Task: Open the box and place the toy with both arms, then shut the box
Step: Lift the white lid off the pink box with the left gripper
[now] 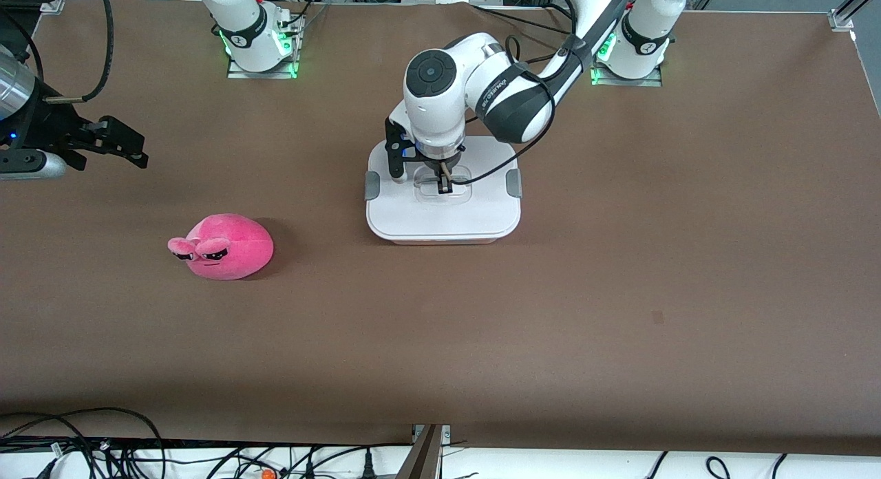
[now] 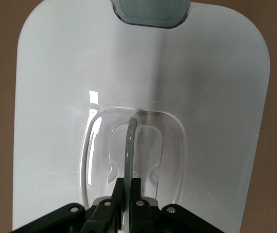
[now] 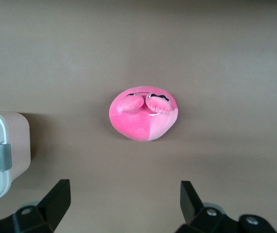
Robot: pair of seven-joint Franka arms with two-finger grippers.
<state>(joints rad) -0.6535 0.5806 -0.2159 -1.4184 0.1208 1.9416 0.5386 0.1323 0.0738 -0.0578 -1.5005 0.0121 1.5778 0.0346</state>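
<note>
1. Front view: I see the left gripper (image 1: 444, 184) down on the box (image 1: 442, 217) mid-surface, fingers pinching its lid handle (image 2: 129, 145).
2. Right gripper (image 3: 124, 201) hangs with fingers spread above the toy (image 1: 224, 247), which lies toward the right arm's end.

The box (image 3: 2, 155) is cut off in the right wrist view.

We see the left arm (image 1: 523, 87) reaching from its base toward the table's middle, elbow bent, wrist pointing straight down; its left gripper (image 1: 444, 183) sits low with both fingers (image 2: 136, 199) pinched together on a thin grey strip; the right arm waits at its end of the table; the right gripper (image 1: 131, 148) hangs in the air, fingers (image 3: 56, 199) spread wide, holding nothing.
</note>
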